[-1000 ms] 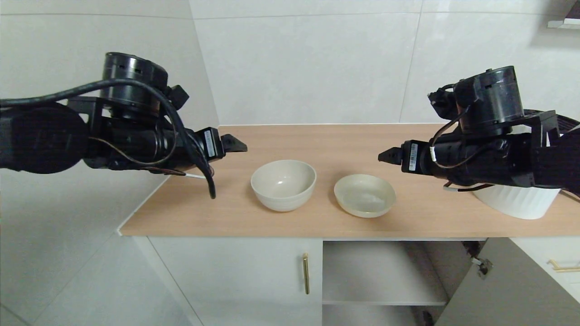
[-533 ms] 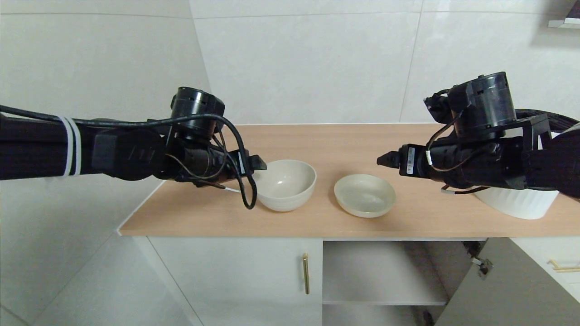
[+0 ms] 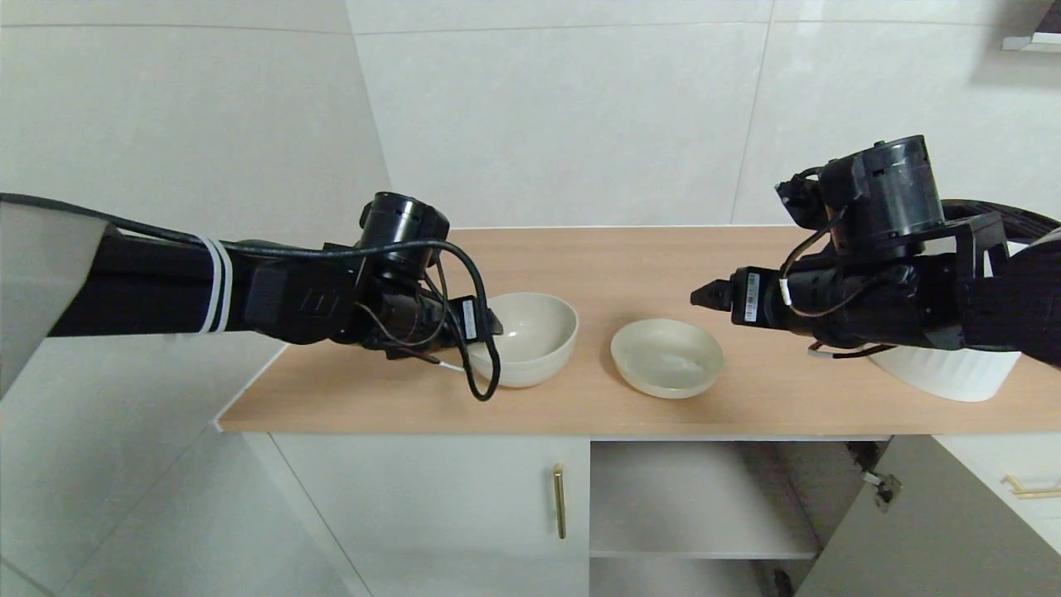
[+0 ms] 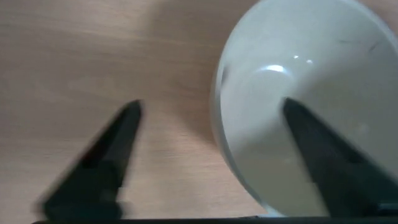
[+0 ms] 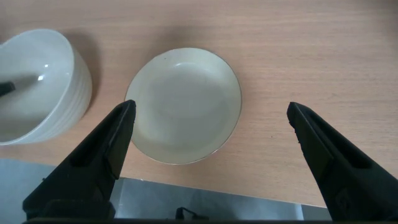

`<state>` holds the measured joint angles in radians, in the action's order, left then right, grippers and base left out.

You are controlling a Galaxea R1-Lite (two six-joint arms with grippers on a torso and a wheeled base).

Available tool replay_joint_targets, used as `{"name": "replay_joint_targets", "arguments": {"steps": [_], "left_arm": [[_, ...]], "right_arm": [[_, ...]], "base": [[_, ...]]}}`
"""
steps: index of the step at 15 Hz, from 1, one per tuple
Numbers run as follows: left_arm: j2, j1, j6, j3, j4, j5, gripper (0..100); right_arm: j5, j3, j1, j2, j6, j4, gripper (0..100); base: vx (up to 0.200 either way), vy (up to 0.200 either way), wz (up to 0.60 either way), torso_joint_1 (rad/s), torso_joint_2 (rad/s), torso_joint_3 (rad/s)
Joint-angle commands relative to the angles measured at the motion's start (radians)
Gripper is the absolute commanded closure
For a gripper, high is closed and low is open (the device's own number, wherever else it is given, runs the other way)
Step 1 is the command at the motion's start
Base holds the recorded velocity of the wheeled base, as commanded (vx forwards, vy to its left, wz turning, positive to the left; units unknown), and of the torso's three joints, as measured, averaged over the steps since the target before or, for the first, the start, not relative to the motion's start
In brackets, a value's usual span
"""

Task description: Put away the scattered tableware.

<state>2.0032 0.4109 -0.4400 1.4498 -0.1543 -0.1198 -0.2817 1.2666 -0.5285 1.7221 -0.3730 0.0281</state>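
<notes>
A deep cream bowl stands on the wooden counter, with a shallow cream bowl to its right. My left gripper is open at the deep bowl's left rim. In the left wrist view the left gripper straddles that rim of the deep bowl, one finger inside and the other outside over the wood. My right gripper hangs open just right of and above the shallow bowl. In the right wrist view the right gripper frames the shallow bowl, apart from it.
A large white ribbed bowl stands at the counter's right end under my right arm. Below the counter are a closed door with a gold handle and an open shelf compartment, whose door is swung out at the right.
My left arm has stretched forward and down to the right, bringing its open gripper from above the counter's left part to the deep bowl's rim. The right gripper has sunk slightly.
</notes>
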Motion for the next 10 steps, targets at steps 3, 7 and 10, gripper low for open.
{"name": "replay_joint_targets", "arguments": {"steps": [3,7,10], "left_arm": [[0.019,0.003,0.000,0.003,-0.001,0.000,100],[-0.100,0.020,-0.049,-0.008,-0.008,-0.009,100],[-0.228,0.029,-0.057,-0.045,-0.018,-0.008,100]], "right_arm": [[0.001,-0.001,-0.001,-0.007,-0.001,0.003,0],[0.001,0.005,0.012,0.022,0.000,0.024,0],[-0.016,0.059,0.030,0.106,0.000,0.093,0]], "base": [[0.000,0.000,0.00,0.000,0.00,0.000],[0.000,0.000,0.00,0.000,0.00,0.000],[0.000,0.000,0.00,0.000,0.00,0.000]]}}
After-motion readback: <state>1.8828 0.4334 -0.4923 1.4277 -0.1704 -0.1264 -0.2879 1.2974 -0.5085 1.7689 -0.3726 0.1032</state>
